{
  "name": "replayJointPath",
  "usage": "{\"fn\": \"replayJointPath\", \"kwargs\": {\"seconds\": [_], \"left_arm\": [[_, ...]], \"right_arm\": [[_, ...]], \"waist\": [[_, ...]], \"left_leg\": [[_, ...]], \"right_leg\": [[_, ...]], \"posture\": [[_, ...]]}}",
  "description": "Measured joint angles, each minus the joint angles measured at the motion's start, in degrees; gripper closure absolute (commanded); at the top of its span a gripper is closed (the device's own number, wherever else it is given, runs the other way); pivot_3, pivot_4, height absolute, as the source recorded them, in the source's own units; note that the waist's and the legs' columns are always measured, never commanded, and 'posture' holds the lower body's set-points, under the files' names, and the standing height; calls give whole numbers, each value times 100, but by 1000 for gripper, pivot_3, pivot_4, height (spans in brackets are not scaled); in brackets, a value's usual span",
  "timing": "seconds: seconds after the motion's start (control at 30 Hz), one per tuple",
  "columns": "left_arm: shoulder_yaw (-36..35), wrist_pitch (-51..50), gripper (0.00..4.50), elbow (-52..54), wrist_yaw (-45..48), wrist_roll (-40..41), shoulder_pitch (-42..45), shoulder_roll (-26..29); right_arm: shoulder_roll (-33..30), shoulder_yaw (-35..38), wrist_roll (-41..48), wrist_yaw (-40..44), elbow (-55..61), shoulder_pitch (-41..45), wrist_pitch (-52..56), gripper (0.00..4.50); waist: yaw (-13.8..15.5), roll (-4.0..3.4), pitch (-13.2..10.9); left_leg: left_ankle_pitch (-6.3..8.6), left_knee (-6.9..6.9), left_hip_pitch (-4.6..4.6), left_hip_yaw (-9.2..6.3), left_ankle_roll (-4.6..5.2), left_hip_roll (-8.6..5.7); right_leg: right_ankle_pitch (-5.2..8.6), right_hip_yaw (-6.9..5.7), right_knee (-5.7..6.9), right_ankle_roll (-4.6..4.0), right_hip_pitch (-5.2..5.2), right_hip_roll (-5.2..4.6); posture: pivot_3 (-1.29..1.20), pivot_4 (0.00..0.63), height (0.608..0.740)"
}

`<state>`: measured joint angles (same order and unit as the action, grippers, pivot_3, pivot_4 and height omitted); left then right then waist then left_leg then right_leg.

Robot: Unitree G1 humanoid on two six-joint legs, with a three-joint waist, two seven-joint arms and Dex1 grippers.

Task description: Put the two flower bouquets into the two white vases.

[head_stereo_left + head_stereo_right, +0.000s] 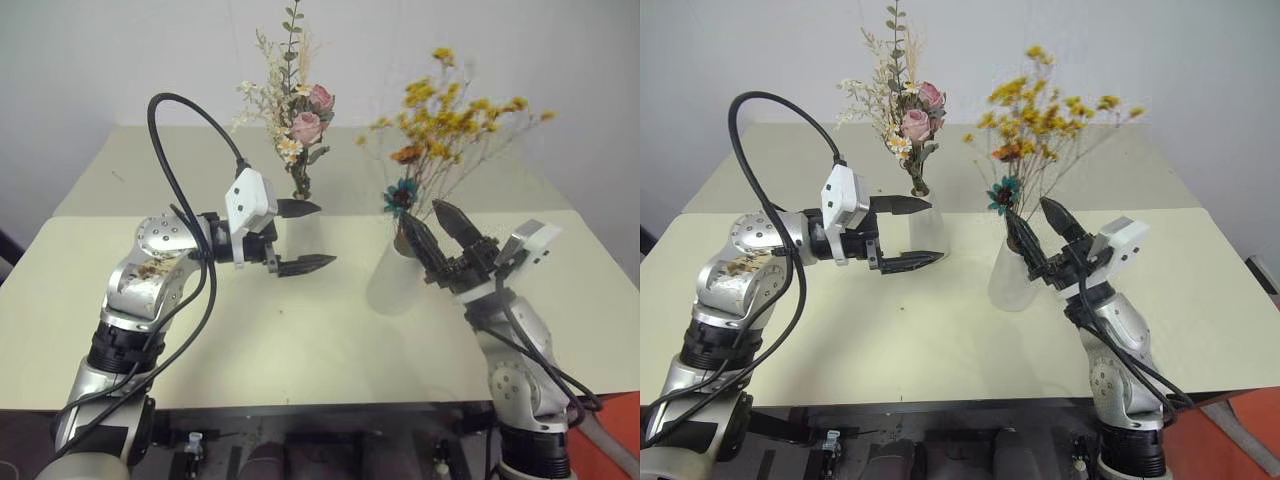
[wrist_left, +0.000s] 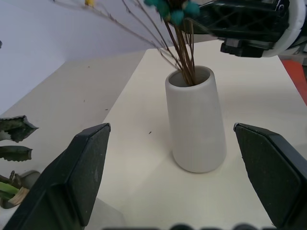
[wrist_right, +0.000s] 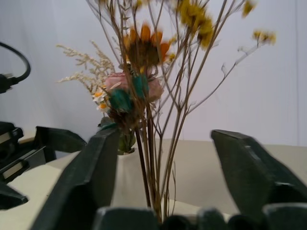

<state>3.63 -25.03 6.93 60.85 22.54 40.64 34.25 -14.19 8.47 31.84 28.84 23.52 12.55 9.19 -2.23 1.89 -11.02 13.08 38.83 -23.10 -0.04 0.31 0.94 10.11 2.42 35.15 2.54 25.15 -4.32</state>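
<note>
Both bouquets stand in vases on the desk (image 1: 300,340). The rose bouquet (image 1: 297,120) sits in the slim vase (image 1: 928,228), just behind my left gripper (image 1: 300,236), which hangs released and empty. The yellow bouquet (image 1: 445,120) rises from the stubby vase (image 2: 195,120). My right gripper (image 1: 438,232) is spread wide, fingers either side of those brown stems above the vase mouth, grasping nothing.

White vases (image 2: 196,124), yellow-orange blossoms (image 1: 450,110)
</note>
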Motion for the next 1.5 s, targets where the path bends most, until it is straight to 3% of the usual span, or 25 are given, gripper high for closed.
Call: {"fn": "replayJointPath", "kwargs": {"seconds": [0.4,0.57,0.8,1.03,1.23,1.5], "left_arm": [[9,80,0,-102,-1,-20,16,-69],[-118,96,0,-92,34,37,-31,58],[-773,109,0,-38,162,280,-571,694],[-1756,95,0,239,263,486,-1694,1555],[-2554,95,0,365,273,607,-2350,1992],[-3090,94,0,499,275,723,-2746,2245]], "right_arm": [[-446,353,-139,-397,248,-384,76,56],[-1373,1067,393,313,349,-1114,157,56],[-2723,2230,1190,1550,283,-1893,555,56],[-4502,3425,1180,3189,-603,-2442,1094,56],[-5176,3794,917,3969,-1313,-2244,1218,56],[-5277,3799,428,4548,-1819,-1978,1102,56]], "waist": [[20,0,0],[87,0,0],[77,0,1],[117,1,1],[138,7,5],[145,8,5]], "left_leg": [[0,0,-3,1,0,-1],[1,1,-1,4,1,-2],[0,-4,26,6,1,5],[3,-6,25,12,5,6],[3,-2,27,15,4,6],[4,-3,25,17,3,5]], "right_leg": [[4,1,-4,5,0,-1],[5,2,-6,9,-3,-3],[13,4,-4,14,-23,4],[18,3,-13,12,-22,0],[39,2,-13,-20,-25,-3],[33,1,-13,-2,-22,-5]], "posture": [[0,150,740],[0,150,740],[0,150,740],[0,150,740],[0,150,740],[0,150,740]]}}
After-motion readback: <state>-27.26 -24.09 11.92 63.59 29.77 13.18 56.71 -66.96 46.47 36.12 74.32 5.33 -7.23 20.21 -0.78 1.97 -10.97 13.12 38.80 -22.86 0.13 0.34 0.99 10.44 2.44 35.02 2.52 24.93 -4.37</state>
